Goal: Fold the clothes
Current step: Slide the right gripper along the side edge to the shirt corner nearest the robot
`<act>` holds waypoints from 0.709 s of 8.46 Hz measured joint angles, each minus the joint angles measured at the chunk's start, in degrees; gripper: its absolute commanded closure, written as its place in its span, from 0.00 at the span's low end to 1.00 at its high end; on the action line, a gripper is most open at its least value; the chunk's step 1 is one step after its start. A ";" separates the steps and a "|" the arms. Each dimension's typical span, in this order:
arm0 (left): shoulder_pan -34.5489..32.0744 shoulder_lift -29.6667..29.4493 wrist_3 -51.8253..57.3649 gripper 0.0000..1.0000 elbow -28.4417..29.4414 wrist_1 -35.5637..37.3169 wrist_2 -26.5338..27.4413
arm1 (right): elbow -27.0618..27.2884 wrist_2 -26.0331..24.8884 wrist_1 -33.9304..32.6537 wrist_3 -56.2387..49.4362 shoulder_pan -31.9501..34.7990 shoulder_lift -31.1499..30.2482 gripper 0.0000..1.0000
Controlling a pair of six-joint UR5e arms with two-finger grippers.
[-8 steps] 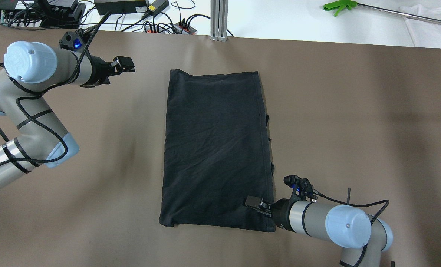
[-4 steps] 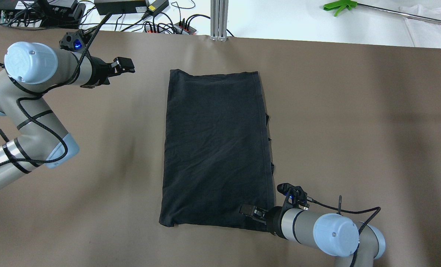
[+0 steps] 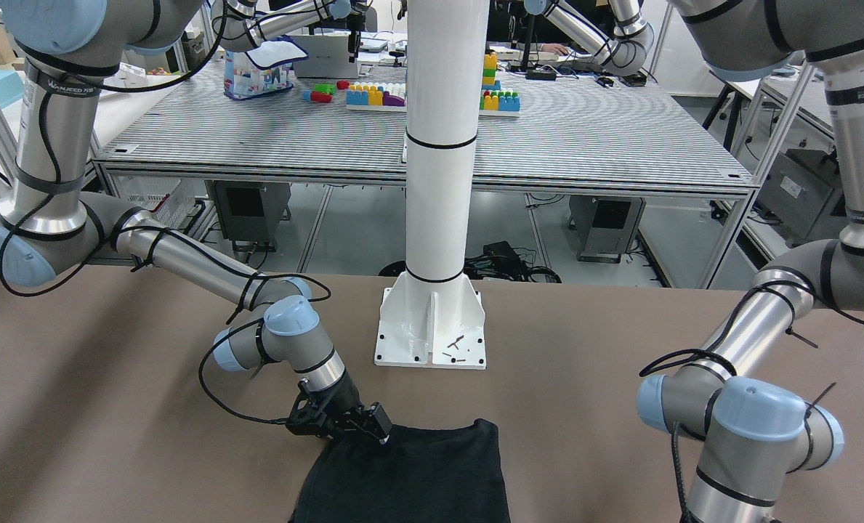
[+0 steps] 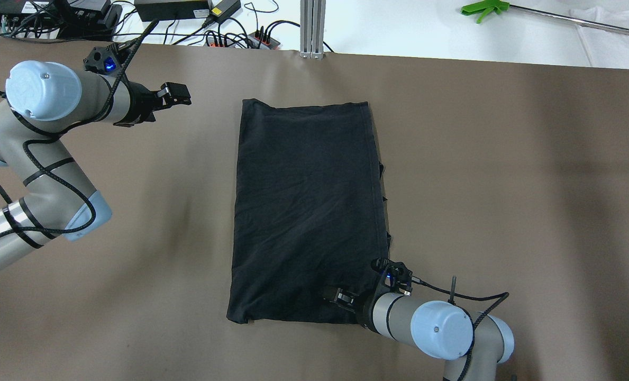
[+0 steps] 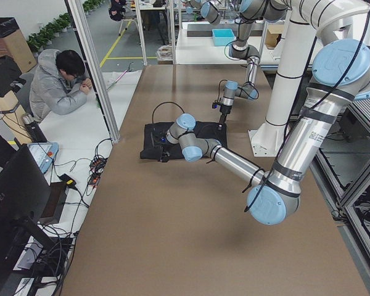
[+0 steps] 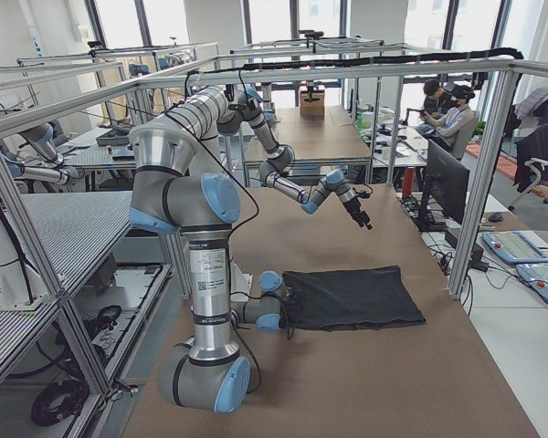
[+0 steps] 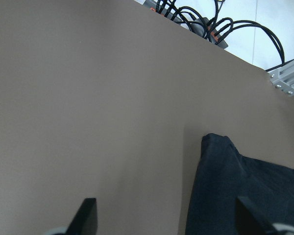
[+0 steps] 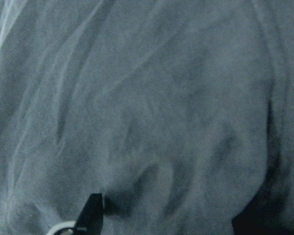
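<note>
A monitor (image 5: 9, 209) reads HUAWEI, and a band (image 3: 57, 86) on the right arm reads WANJEED. The clothes (image 4: 309, 206) lie flat in the middle of the table (image 4: 504, 185). The right gripper (image 4: 339, 296), fingers spread, has slid further inward over their near edge. The left gripper (image 4: 176, 94), also spread, has barely moved.

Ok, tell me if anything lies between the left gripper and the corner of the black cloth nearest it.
Nothing visible does. Only bare brown table lies between the open left gripper and the nearest corner of the black cloth; gripper and cloth are apart.
</note>
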 measured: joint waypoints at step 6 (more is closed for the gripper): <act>0.00 0.06 0.09 0.00 0.58 -0.03 -0.03 | -0.28 -0.55 -0.68 -0.13 0.90 2.93 1.00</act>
